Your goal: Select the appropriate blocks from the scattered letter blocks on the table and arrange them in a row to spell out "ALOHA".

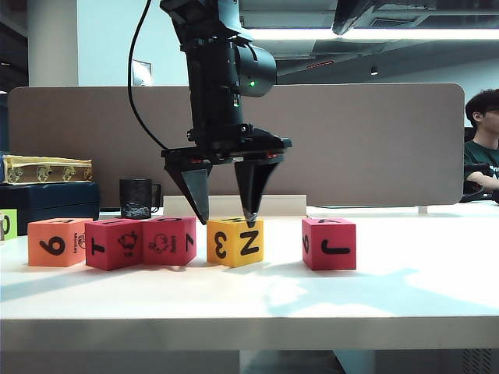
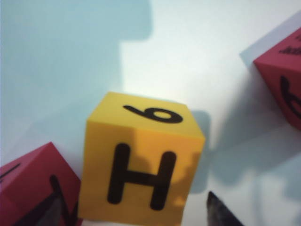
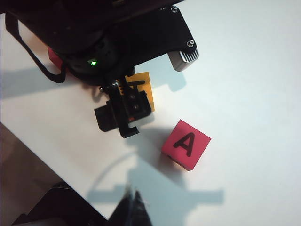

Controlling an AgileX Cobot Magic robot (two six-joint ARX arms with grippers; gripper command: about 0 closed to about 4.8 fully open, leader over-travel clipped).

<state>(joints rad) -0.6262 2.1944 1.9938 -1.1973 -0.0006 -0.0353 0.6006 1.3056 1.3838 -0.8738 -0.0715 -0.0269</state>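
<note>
My left gripper (image 1: pixel 228 218) hangs point-down over the yellow block (image 1: pixel 235 242), its two black fingers spread apart, one tip to each side of the block's top and neither clamped on it. The yellow block sits on the table (image 1: pixel 249 300) turned corner-on to the exterior camera, showing a 3 and an N, with an H (image 2: pixel 141 176) on its upward face; being a cube, it has no long axis. It stands just right of a row: the orange block (image 1: pixel 57 241) with a 6, then two magenta blocks (image 1: pixel 114 244) (image 1: pixel 168 240) touching. A third magenta block (image 1: pixel 328 243), its top face showing an A (image 3: pixel 184 142), lies apart to the right. My right gripper (image 3: pixel 134 209) is barely in view, its dark fingertips pressed together with nothing between them. The small pictures on the magenta faces are too fine to read, and my left arm hides most of the yellow block from the right wrist camera.
</note>
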